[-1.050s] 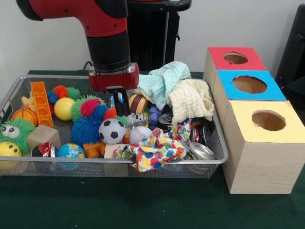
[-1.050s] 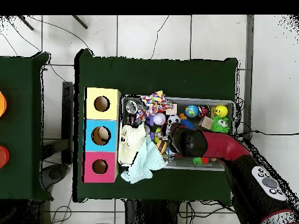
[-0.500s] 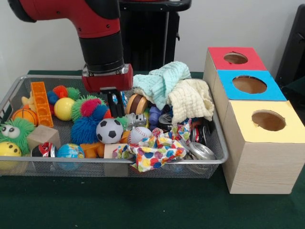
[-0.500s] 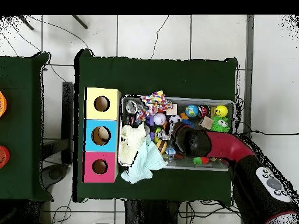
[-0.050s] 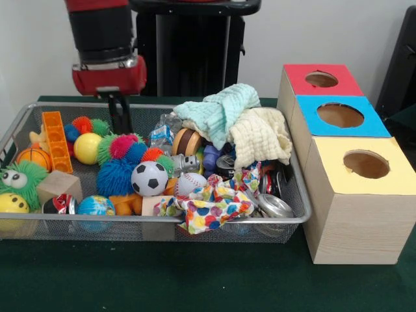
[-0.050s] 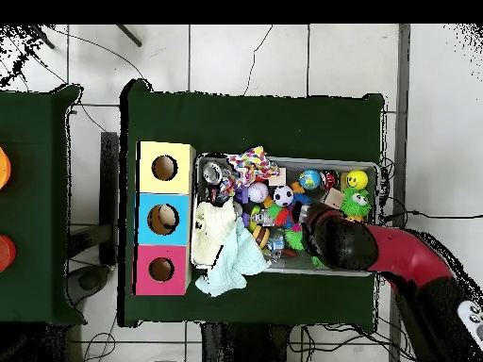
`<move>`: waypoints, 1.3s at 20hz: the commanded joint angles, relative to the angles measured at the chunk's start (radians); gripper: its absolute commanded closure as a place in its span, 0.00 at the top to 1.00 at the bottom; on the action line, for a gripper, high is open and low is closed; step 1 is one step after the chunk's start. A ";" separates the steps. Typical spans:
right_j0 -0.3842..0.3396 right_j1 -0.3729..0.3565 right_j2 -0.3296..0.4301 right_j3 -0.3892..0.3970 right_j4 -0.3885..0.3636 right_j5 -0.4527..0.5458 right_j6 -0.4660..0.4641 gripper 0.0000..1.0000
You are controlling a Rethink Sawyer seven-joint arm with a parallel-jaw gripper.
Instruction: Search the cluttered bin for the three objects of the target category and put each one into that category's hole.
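A wire mesh bin [image 5: 296, 195] holds a heap of toys: a soccer ball [image 5: 149, 177], a baseball [image 5: 190, 183], a yellow ball [image 5: 86, 147], a small basketball [image 5: 32, 156], a globe ball [image 5: 95, 205] and a blue fuzzy ball [image 5: 117, 173]. To its right stand three boxes with round holes: red [image 5: 322, 79], blue [image 5: 340, 116] and yellow [image 5: 366, 164]. My gripper [image 5: 119, 130] hangs shut and empty over the bin's back left, just above the fuzzy balls. In the overhead view the arm [image 6: 344, 240] hides the gripper.
A mint cloth [image 5: 221, 107] and a cream cloth [image 5: 260, 133] pile high at the bin's back right, near the boxes. A patterned cloth [image 5: 208, 205] drapes over the front rim. An orange block [image 5: 56, 140], a wooden cube [image 5: 58, 185] and a metal can [image 5: 273, 207] also lie inside.
The arm has lifted out of the middle of the bin and swung left in the front view, with nothing in the gripper. The soccer ball shifted slightly.
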 commanded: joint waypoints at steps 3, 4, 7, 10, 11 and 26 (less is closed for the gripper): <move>0.008 -0.241 0.088 0.221 0.069 0.111 -0.012 0.00; 0.011 -0.243 0.088 0.228 0.077 0.110 -0.002 0.00; 0.038 -0.231 0.070 0.227 0.077 0.095 0.021 0.00; 0.052 -0.214 0.054 0.242 0.068 0.059 0.034 0.00; 0.049 -0.217 0.051 0.253 0.064 0.046 0.034 0.00; 0.072 -0.183 0.038 0.229 0.063 0.041 0.021 0.00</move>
